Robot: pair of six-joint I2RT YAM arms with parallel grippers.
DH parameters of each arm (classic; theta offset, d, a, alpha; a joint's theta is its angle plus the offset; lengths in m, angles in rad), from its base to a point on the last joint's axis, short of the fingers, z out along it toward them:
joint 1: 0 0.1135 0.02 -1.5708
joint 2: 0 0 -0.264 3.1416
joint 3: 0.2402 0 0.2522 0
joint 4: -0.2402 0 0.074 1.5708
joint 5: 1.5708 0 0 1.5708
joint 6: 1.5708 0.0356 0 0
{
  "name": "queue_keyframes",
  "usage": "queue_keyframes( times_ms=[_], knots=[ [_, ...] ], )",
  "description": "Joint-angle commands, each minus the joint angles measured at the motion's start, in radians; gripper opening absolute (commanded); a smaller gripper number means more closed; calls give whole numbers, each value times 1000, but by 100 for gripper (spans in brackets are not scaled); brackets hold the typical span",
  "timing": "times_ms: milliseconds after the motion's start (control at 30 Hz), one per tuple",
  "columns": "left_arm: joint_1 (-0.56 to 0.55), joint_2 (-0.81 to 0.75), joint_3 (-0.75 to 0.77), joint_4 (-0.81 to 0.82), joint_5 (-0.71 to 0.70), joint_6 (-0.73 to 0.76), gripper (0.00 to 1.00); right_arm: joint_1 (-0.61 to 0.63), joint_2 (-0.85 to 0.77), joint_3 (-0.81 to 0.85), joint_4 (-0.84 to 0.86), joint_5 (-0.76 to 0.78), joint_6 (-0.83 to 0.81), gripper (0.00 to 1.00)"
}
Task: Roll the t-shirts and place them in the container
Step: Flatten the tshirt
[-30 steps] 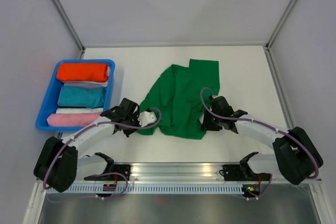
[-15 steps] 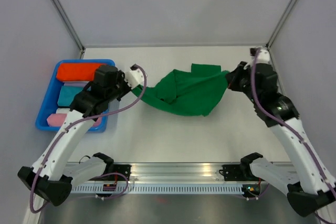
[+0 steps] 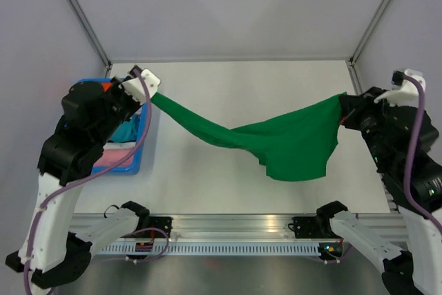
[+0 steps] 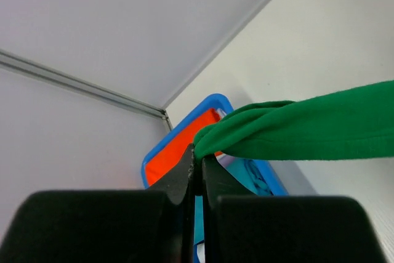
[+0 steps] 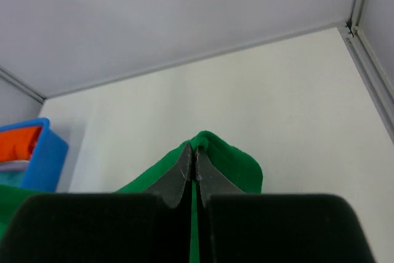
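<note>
The left gripper [image 4: 197,154] was fully closed, its jaws pinching a bunched corner of the green t-shirt [image 3: 290,144]. It stood at the upper left of the overhead view, raised above the blue bin [image 3: 128,168]. The right gripper [image 5: 193,152] was likewise closed, with a fold of the same cloth clamped between its tips at the right edge of the overhead view.

Between the two grips the t-shirt hung over the table [image 3: 228,84] as a sagging band. It was narrow and rope-like toward the left and wider toward the right, with a loose flap drooping at centre-right. We could not tell whether that flap touched the table. In the bin lay an orange-red bundle [image 4: 172,149] and a teal bundle [image 3: 130,131].

We judged the cloth light, soft and limp, with no stiffness of its own; it took whatever shape the holds gave it. It was not fragile, but thin edges might slip from narrow jaws. We judged that holds belonged on two corners of one edge, so that the cloth could spread flat for rolling. The left hold looked gathered, which would likely leave that side twisted.
</note>
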State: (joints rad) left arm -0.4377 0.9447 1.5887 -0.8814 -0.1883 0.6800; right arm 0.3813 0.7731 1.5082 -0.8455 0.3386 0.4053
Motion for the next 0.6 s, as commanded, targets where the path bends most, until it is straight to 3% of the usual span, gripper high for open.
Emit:
queue_keyframes(
  times_ms=[0,133,233,267,300,400,500,567],
  knots=[
    [11,140,-4,37,3,16,2,-1,159,-14,121,40,-68,0],
    [83,383,143,145,26,3,2,-19,406,163,236,70,-155,0],
    [184,538,380,148,47,-80,2,-128,635,428,260,-39,-110,0],
    [226,633,446,150,43,-100,2,-163,749,587,253,-131,-74,0],
    [243,672,567,150,39,-114,2,-201,805,671,234,-157,-13,0],
    [277,773,724,177,38,-131,2,-292,971,967,210,-236,68,0],
    [278,776,722,210,102,-132,2,-349,967,963,326,-333,145,0],
    [278,758,682,213,183,-157,2,-366,895,797,417,-416,165,0]
  ],
)
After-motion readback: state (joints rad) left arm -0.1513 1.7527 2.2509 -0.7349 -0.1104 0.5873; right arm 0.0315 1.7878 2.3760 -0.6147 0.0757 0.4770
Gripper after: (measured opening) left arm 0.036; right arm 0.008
